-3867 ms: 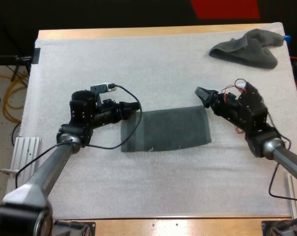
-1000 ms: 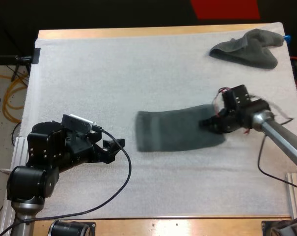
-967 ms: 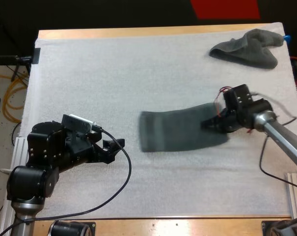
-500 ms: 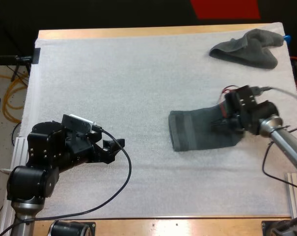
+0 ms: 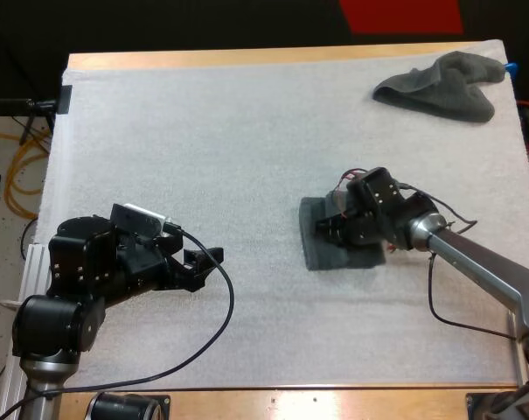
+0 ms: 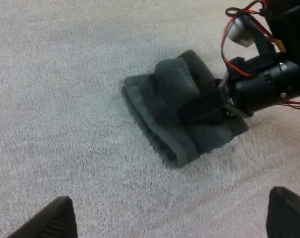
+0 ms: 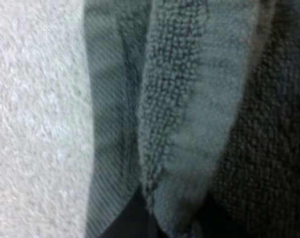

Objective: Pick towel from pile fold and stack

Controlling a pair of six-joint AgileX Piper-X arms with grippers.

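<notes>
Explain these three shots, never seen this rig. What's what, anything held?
It's a two-armed robot at a white mat. The high view looks down from behind the arms; each wrist view rides on one arm. The left gripper sits open, clear of everything, facing the work. The right gripper is shut on the edge of a dark towel, partly folded over itself mid-mat; its wrist view sees that cloth up close. A crumpled towel lies at the mat's far right corner.
</notes>
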